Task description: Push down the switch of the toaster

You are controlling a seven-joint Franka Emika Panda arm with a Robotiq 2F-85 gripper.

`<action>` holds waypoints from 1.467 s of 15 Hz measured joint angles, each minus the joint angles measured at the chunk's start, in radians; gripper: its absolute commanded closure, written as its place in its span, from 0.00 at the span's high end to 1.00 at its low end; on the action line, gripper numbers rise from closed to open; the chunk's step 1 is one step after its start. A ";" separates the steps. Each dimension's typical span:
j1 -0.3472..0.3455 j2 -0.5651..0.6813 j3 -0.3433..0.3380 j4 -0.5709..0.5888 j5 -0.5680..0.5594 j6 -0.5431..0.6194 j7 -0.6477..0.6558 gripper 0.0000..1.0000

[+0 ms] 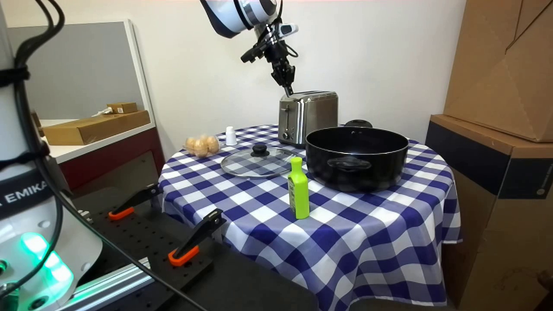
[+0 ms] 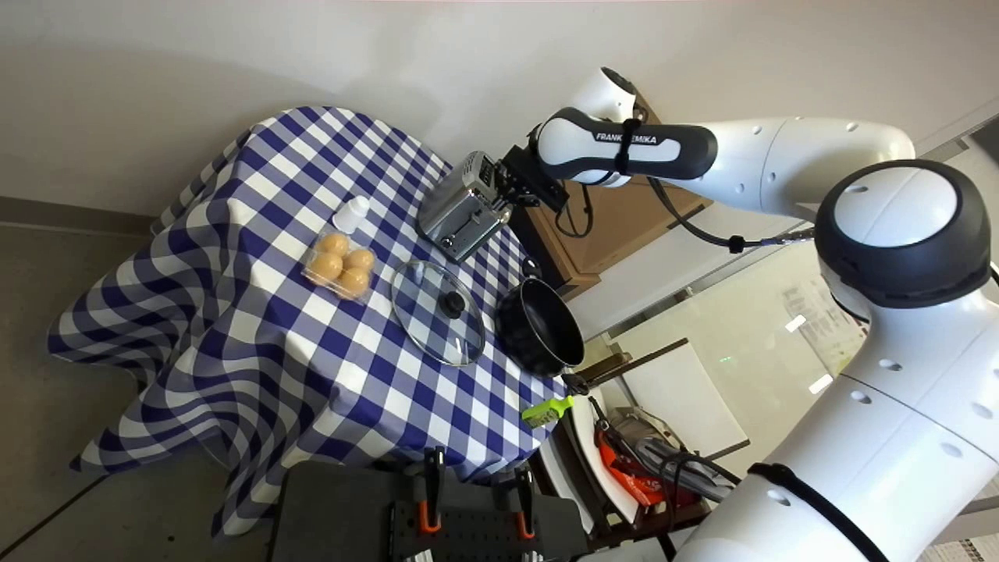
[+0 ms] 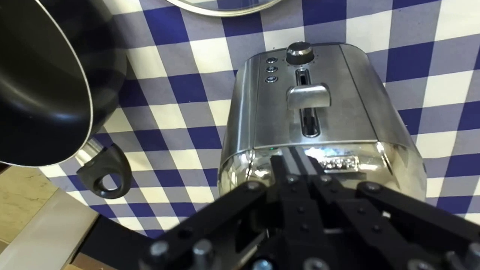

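Toward the far side of the table (image 1: 255,203), partly behind the black pot (image 1: 358,172) in an exterior view, the toaster (image 1: 307,116) stands upright, and the job on it looks unfinished. What seems done is the approach: the end effector (image 3: 299,159) is poised at the toaster's upper front edge, its two fingers (image 3: 289,160) pressed together with nothing between them, which makes a narrow prod well suited to pushing. Whether the tips touch the steel or hang just above it, I cannot make out.

The lever (image 3: 308,96), which I take for the switch, is the part left to move. In the wrist view it sits between the two ends of its slot (image 3: 310,125), with some of the slot showing on either side, and the dial (image 3: 300,55) lies beyond the end farther from the fingers. In an exterior view the lever appears high on the front face, so I judge it not yet pushed down, though the slant of the wrist view leaves its exact height uncertain.

Left to do, then, is the press itself: the clenched tips need to come out past the edge, settle over the lever and drive it straight down the slot as low as it will go. Going down too soon would probably meet the casing instead.
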 measured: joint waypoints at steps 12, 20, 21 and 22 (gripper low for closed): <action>0.056 0.151 -0.014 0.094 0.090 -0.011 -0.113 0.00; 0.051 0.254 -0.023 0.170 0.192 -0.040 -0.164 0.00; 0.050 0.264 -0.023 0.182 0.205 -0.049 -0.177 0.00; 0.049 0.269 -0.023 0.194 0.218 -0.064 -0.189 0.00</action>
